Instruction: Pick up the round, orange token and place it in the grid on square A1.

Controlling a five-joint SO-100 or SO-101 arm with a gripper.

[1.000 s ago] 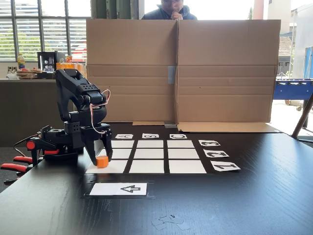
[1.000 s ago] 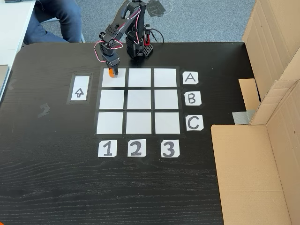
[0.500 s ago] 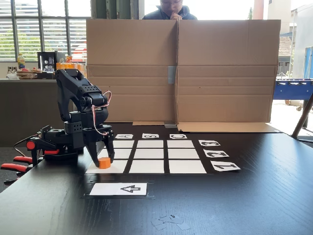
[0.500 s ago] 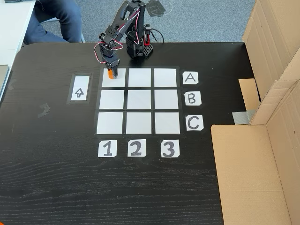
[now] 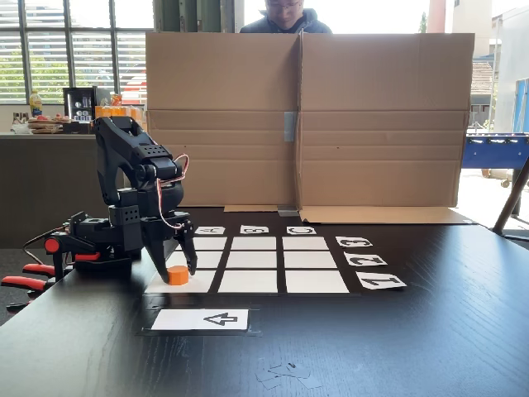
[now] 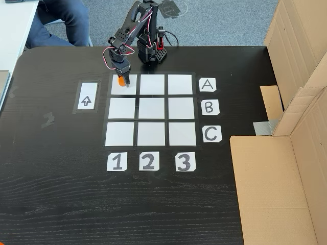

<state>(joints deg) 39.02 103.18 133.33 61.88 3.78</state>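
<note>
Fingers of the gripper stand slightly apart on either side of the token, which rests flat on square A1, the grid's upper-left corner in a fixed view. Whether the pads touch it is unclear. From above, the gripper covers part of the token, leaving the rest in view.

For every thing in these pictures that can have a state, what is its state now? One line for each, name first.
token: resting flat on square A1, between the fingers.
square A1: occupied by the token.
gripper: open, straddling the token, tips low at the square.
grid: other eight squares free.
arrow card: flat, untouched beside the grid.
</note>
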